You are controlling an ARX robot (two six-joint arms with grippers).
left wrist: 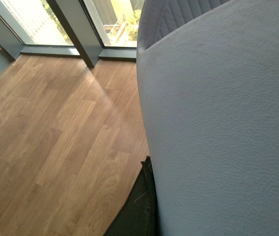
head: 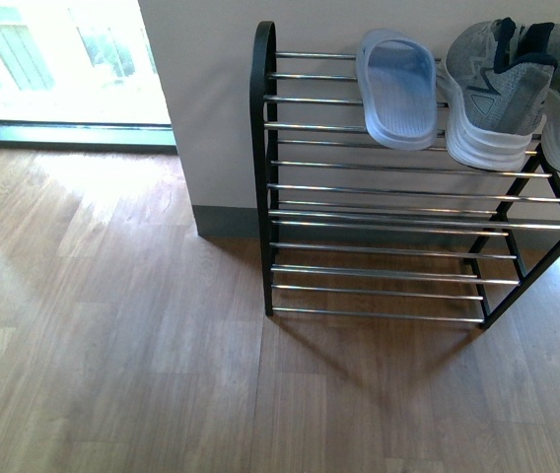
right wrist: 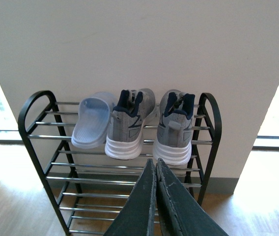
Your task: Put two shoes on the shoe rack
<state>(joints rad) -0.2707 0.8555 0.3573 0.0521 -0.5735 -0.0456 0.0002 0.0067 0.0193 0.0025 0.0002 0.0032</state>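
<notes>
Three shoes sit side by side on the top tier of the shoe rack (right wrist: 56, 147), toes toward the wall and heels at the front rods. One pale blue slide sandal (right wrist: 91, 125) lies at the left, clear of the left end arch; its edge touches the first grey sneaker (right wrist: 129, 125) in the middle. The second grey sneaker (right wrist: 176, 130) stands next to the right end arch, a narrow gap between the two sneakers. The front view shows the same row, with the sandal (head: 398, 89) hanging its heel slightly past the front rod and the sneaker (head: 497, 89) beside it; the lower tiers of the rack (head: 379, 227) hold bare chrome rods. The rack stands on a wooden floor (head: 112, 345) against a white wall (right wrist: 139, 44), with bright windows on both sides. The right fingers (right wrist: 155, 196) are pressed together, holding nothing, in front of the rack's middle tiers. In the left wrist view a large pale blue sandal (left wrist: 218, 128) fills the frame, close above the floor; a dark finger (left wrist: 139, 206) lies against its edge, but whether the left fingers pinch it cannot be told.
</notes>
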